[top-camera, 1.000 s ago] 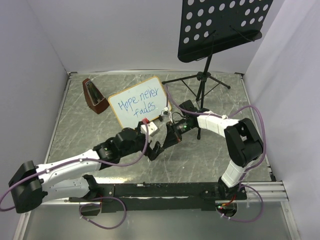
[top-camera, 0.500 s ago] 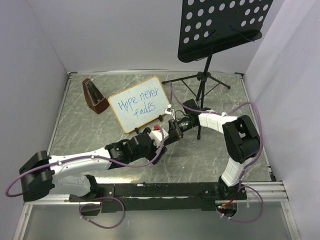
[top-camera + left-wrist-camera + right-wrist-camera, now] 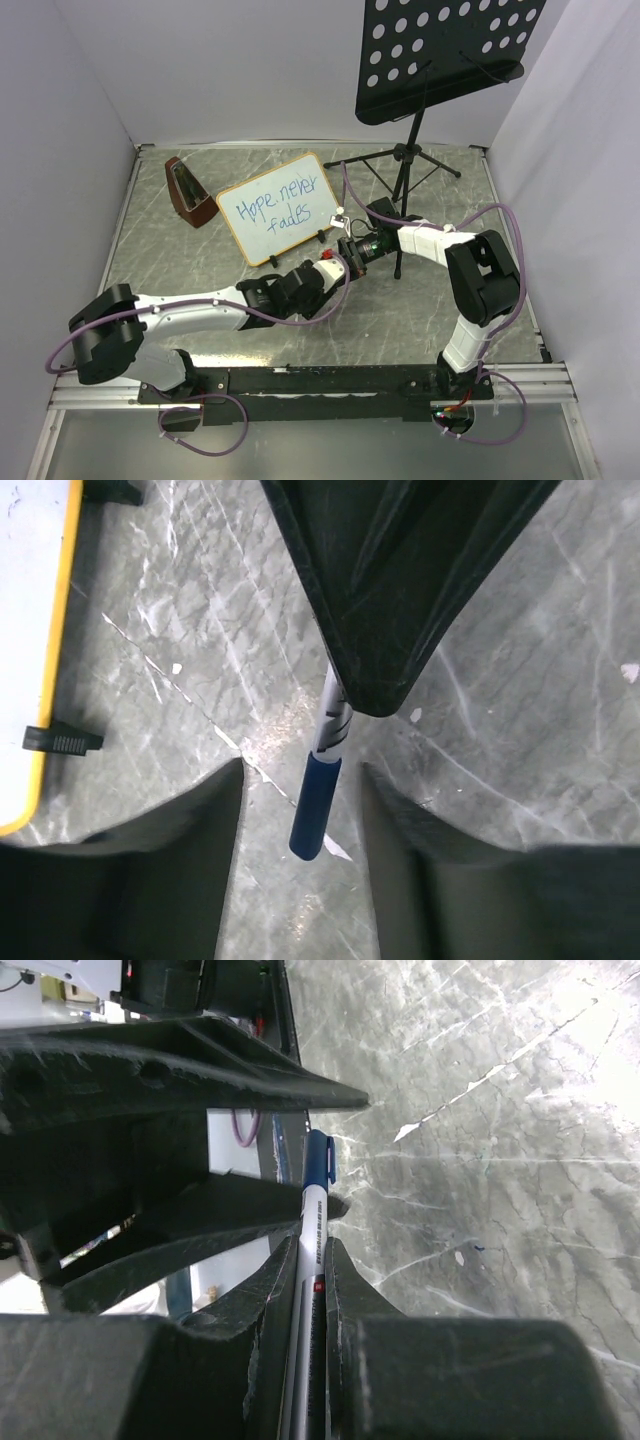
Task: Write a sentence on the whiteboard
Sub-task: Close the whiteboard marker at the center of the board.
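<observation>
left arm (image 3: 190, 306) stretched low; jaws flank marker (image 3: 320, 768)

Grey marbled table (image 3: 150, 255); whiteboard (image 3: 278, 207), brown wedge (image 3: 186, 192), stand tripod (image 3: 400, 165) on it

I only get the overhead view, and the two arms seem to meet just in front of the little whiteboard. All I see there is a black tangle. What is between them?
Observer: The right wrist camera shows the right end effector shut on a marker, clamping its white barrel.
Operator: So what is the other arm doing there?
Observer: In the left wrist camera, the marker's blue cap sticks out between the left end effector's fingers. There is a gap on each side, so they are not touching it.
</observation>
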You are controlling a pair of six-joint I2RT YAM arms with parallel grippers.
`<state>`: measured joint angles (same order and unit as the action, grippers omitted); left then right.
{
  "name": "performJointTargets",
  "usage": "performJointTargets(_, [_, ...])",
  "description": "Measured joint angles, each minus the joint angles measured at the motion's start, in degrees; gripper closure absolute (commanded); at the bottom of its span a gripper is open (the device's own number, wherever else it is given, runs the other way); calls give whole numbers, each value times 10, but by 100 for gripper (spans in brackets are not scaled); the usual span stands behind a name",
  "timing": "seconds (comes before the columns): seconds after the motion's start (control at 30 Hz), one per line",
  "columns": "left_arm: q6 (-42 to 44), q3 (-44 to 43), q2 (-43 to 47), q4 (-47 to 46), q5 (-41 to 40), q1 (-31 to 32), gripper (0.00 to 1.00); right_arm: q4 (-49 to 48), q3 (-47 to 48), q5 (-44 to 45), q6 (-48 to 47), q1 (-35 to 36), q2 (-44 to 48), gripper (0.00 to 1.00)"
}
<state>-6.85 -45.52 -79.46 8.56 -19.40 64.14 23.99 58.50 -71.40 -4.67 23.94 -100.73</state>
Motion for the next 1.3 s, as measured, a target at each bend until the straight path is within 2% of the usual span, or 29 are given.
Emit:
performJointTargets(0.03, [-1,-2,-3,2,-1,0,73,0,0,0,1,0,0,100])
performJointTargets(0.13, [-1,-5,-9,7,2,1,97,-3,0,0,2,0,0,100])
performJointTargets(0.17, [3,-6,-10,9,7,2,99,-9,0,0,4,0,0,100])
performJointTargets(0.73, [19,-25,-29,13,22,-4,99,-12,0,-1,8,-4,-5,100])
performJointTargets(1.3, [45,-25,-37,3,103,-42,99,-12,0,11,1,-3,-10,100])
